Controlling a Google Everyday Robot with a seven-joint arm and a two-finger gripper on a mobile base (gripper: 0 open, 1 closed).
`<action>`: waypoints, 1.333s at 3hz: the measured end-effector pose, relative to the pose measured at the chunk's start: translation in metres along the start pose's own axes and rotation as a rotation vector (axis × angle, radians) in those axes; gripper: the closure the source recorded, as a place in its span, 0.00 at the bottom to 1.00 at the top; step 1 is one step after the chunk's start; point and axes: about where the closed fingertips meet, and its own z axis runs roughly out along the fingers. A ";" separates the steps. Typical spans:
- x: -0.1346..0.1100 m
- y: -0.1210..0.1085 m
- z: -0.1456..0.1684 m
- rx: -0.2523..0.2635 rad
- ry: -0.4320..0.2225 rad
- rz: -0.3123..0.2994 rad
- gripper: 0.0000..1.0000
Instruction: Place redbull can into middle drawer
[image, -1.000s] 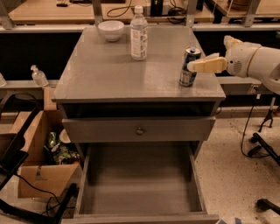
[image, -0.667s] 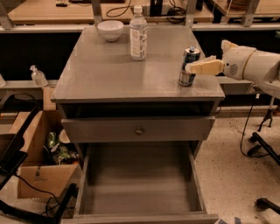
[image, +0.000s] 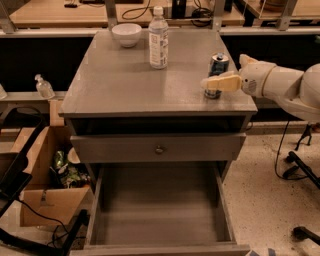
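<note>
The redbull can, blue and silver, stands upright near the right edge of the grey cabinet top. My gripper reaches in from the right at can height. It is open, with its near cream finger lying across the front of the can's lower half and the other finger in view to the right of the can, further back. The can rests on the top. The middle drawer is pulled out wide below, its flat grey floor bare.
A clear water bottle and a white bowl stand at the back of the cabinet top. A shut drawer with a round knob sits above the open one. A cardboard box and cables lie on the floor to the left.
My gripper has moved left and slightly down, so its near finger now covers the can's lower front. The can has stayed in place.
</note>
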 end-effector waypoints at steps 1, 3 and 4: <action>0.001 0.009 0.015 -0.027 -0.028 0.012 0.19; 0.000 0.013 0.019 -0.035 -0.028 0.011 0.66; -0.001 0.015 0.022 -0.039 -0.028 0.011 0.89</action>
